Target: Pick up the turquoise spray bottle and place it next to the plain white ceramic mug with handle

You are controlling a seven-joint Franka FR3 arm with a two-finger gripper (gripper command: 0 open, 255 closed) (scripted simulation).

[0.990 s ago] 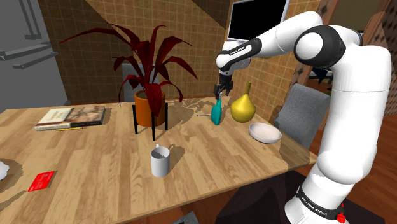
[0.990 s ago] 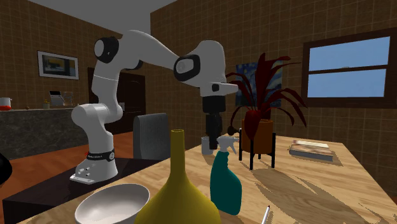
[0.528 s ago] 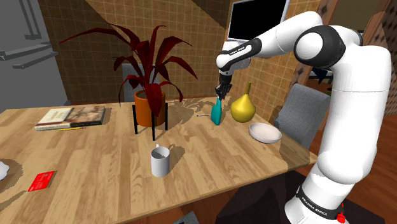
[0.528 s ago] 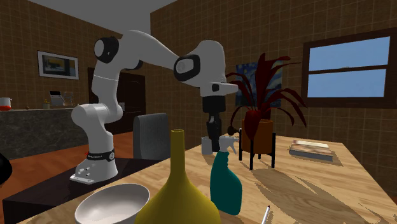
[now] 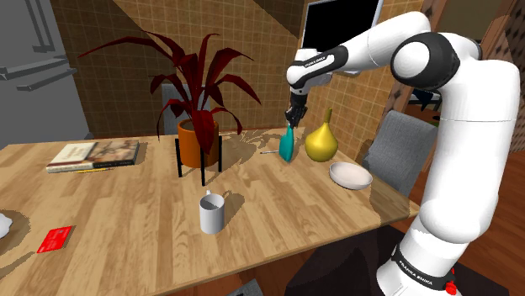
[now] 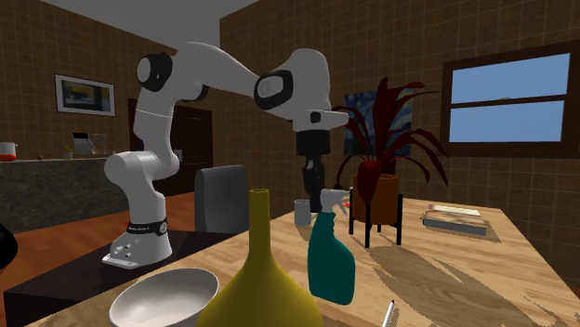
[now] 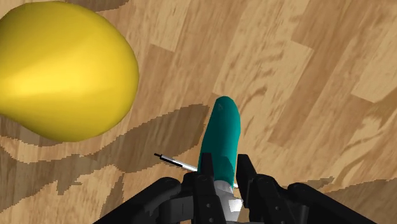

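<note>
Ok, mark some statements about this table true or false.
1. The black fingers clasp the turquoise spray bottle near its top. True.
2. The plain white mug with handle touches the yellow long-necked vase. False: it stands well apart, nearer the red-leaved potted plant.
3. The shallow white bowl sits on the wooden table near the vase. True.
4. The flat red card lies on the stacked books. False: it lies on the table, apart from them.

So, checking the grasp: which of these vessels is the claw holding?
The turquoise spray bottle, clasped near its top by the claw. The yellow vase beside it, the white bowl and the mug stand free.
</note>
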